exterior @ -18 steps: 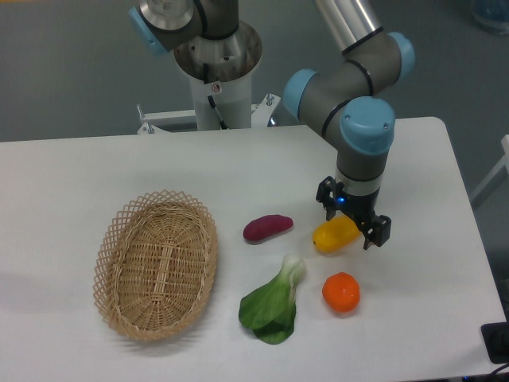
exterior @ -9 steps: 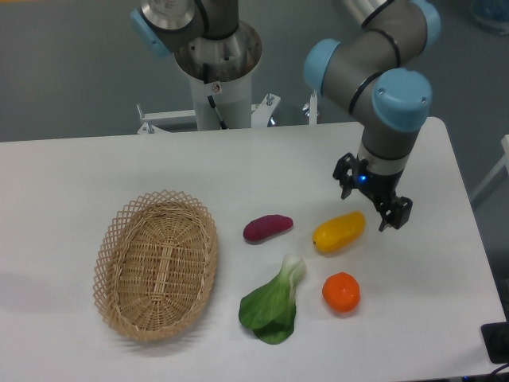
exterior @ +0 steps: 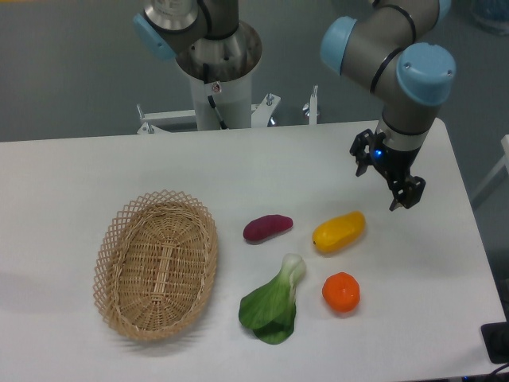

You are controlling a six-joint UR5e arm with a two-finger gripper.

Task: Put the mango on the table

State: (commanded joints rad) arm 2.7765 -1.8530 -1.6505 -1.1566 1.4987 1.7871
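The mango [exterior: 339, 231], yellow with an orange tinge, lies on the white table [exterior: 71, 175] right of centre, free of the gripper. My gripper [exterior: 388, 181] is open and empty, raised above the table up and to the right of the mango, clear of it. Its two dark fingers point down.
A purple sweet potato [exterior: 267, 228] lies just left of the mango. A round orange tangerine [exterior: 341, 292] sits below the mango, and a green bok choy [exterior: 274, 302] lies left of it. A woven wicker basket [exterior: 156, 264] stands empty at the left. The robot base [exterior: 216, 64] is at the back.
The gripper was around the mango a second ago; it has let go and risen up and to the right. The mango stays on the table.
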